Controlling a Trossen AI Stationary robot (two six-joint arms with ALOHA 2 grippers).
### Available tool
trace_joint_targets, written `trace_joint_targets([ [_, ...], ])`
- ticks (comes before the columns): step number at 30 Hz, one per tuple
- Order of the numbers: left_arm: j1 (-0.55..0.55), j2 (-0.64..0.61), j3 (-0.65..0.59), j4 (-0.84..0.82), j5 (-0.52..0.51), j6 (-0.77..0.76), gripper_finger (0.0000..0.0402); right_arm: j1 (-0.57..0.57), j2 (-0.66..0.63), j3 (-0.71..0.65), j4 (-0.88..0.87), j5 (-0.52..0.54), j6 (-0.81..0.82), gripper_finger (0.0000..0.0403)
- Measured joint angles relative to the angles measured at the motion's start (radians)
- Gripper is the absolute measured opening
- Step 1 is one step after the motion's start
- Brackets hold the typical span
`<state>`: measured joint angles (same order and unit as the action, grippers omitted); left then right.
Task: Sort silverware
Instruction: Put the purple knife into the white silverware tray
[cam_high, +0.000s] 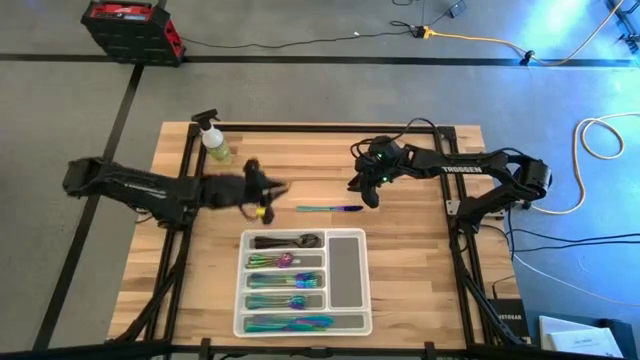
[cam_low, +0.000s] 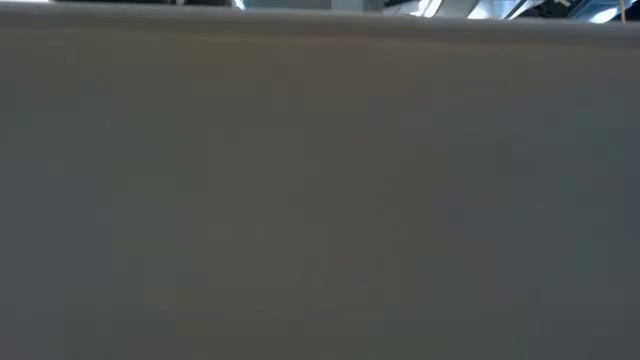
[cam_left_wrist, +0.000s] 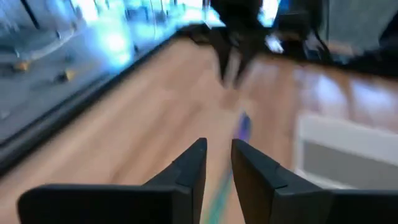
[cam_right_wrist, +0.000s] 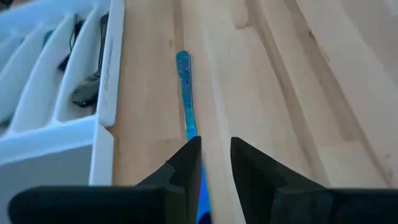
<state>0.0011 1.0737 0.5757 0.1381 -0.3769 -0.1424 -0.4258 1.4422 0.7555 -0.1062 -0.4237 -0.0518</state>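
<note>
One slim iridescent blue-green piece of silverware (cam_high: 330, 209) lies flat on the wooden table, just beyond the white-grey tray (cam_high: 240, 300). My right gripper (cam_high: 368, 195) hovers over its right end. In the right wrist view the piece (cam_right_wrist: 184, 81) runs away beneath that gripper's narrowly open fingers (cam_right_wrist: 216, 146). My left gripper (cam_high: 280, 190) is near the piece's left end, also narrowly open (cam_left_wrist: 219, 149), and the piece (cam_left_wrist: 241, 127) lies ahead of it. Dark spoons (cam_high: 285, 241) and iridescent pieces (cam_high: 285, 280) lie in the tray's compartments.
A yellow-green spray bottle (cam_high: 213, 140) stands near the table's far left corner. The tray's upright compartment (cam_high: 347, 268) shows a bare grey floor. The low view shows mostly a flat grey surface. Bare wood lies left and right of the tray.
</note>
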Motion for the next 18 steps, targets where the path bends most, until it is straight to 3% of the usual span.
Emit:
trace_joint_targets([
  [4,0.277,0.061,-0.126,0.231,0.427,0.061,0.0049,0.000,0.000,0.000,-0.009,0.014,-0.047,0.0062],
  [6,0.386,0.119,-0.163,0.283,0.550,0.075,0.0034,0.000,0.002,0.000,-0.013,0.014,-0.109,0.0045],
  [9,0.478,0.220,-0.176,0.448,0.626,0.129,0.0010,-0.004,0.031,-0.020,0.038,-0.025,-0.179,0.0009],
  [13,0.500,0.366,-0.158,0.591,0.703,0.132,0.0003,-0.013,0.080,-0.129,0.315,-0.105,-0.096,0.0004],
  [18,0.474,0.483,-0.135,0.585,0.545,0.011,0.0006,-0.013,0.146,-0.254,0.676,-0.053,0.058,0.0001],
])
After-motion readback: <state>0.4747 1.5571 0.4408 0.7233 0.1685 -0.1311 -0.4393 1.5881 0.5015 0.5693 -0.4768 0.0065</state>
